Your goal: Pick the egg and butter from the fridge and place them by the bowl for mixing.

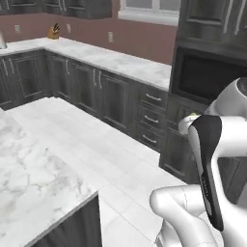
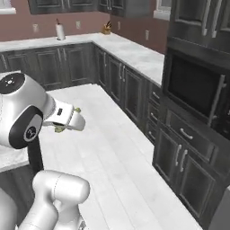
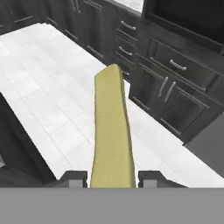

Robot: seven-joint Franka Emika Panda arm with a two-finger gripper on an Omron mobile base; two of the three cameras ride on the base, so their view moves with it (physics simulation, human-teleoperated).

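Left base view, arm: plainly my white arm with its dark joint band rises at the lower right; a bit of olive-yellow peeks past the wrist, too small for me to name.
Left base view, counters: a marbled white island top (image 1: 34,183) lies at the lower left, and one L-shaped marbled counter (image 1: 120,62) runs along the back over dark panelled cabinets.
Left base view, small things: one knife block (image 1: 53,32) stands on the far counter.
Left base view, floor: pale rectangular floor tiles (image 1: 96,144), smooth and matte.
Right base view, arm: my hand points out over the floor, with olive-yellow bits showing at its tip.
Right base view, oven: one black built-in oven (image 2: 193,92) with a long bar handle sits in the tall dark unit.
Right base view, small things: one white paper towel roll (image 2: 59,31) stands on the back counter.
Hand view, my claw: gripper (image 3: 113,178) clenched on the butter (image 3: 113,131), two dark tips pressing its sides.
Hand view, butter: one long, flat-sided olive-yellow stick, slightly rough, jutting out over the floor tiles before dark drawers with three silver handles.
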